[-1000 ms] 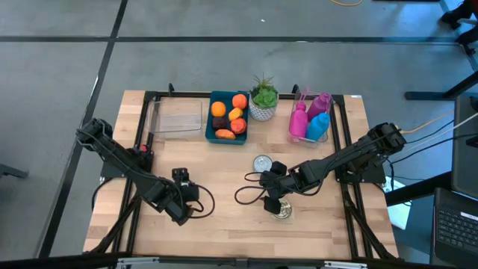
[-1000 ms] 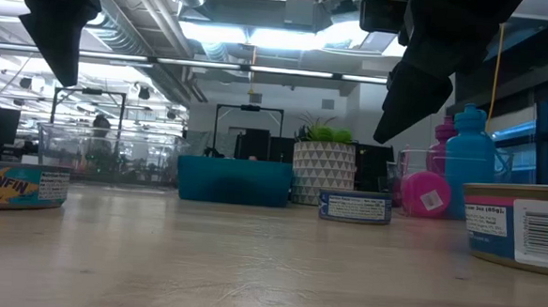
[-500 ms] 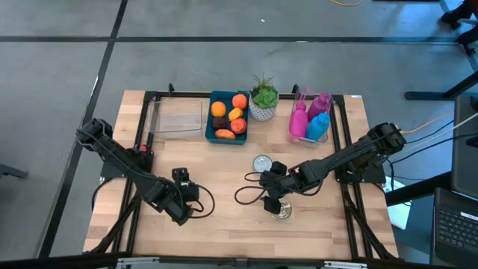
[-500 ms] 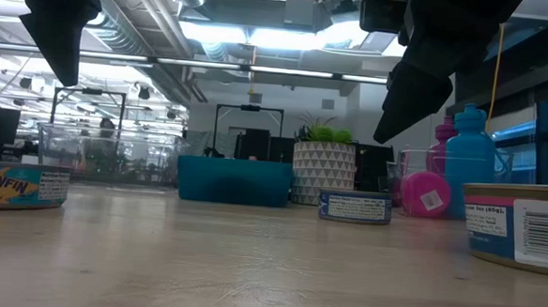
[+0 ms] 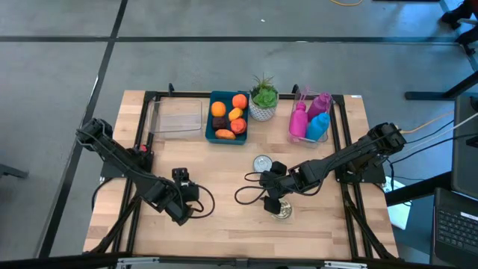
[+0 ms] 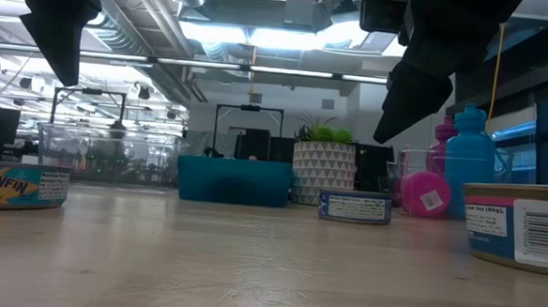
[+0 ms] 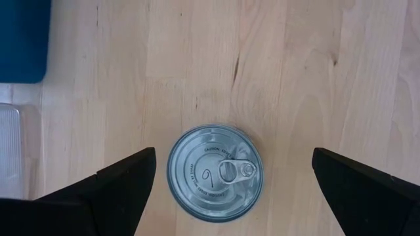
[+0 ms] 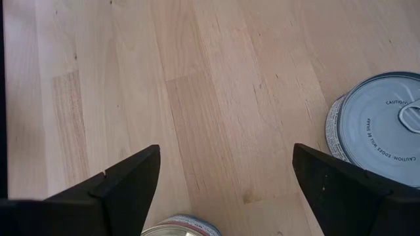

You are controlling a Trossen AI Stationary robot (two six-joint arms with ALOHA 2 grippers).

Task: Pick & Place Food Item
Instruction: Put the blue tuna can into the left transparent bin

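Three flat silver tuna cans stand on their bases on the wooden table. My left gripper [image 7: 233, 154] is open and hovers straight above one can [image 7: 215, 172], whose pull-tab lid faces up; in the low view this can [image 6: 9, 185] sits below the left fingers [image 6: 60, 20]. My right gripper [image 8: 226, 147] is open and hangs above bare wood between the second can [image 8: 380, 124] and the third can [image 8: 180, 226]. The high view shows the left gripper [image 5: 181, 196], the right gripper [image 5: 270, 196], the farther can [image 5: 262, 163] and the nearer can [image 5: 281, 212].
Along the far edge stand a clear plastic container [image 5: 179, 117], a blue bin of fruit [image 5: 228, 117], a potted plant [image 5: 263, 99] and a rack of pink and blue bottles [image 5: 311, 119]. Black cables loop above the table near both grippers. Bare wood lies between the arms.
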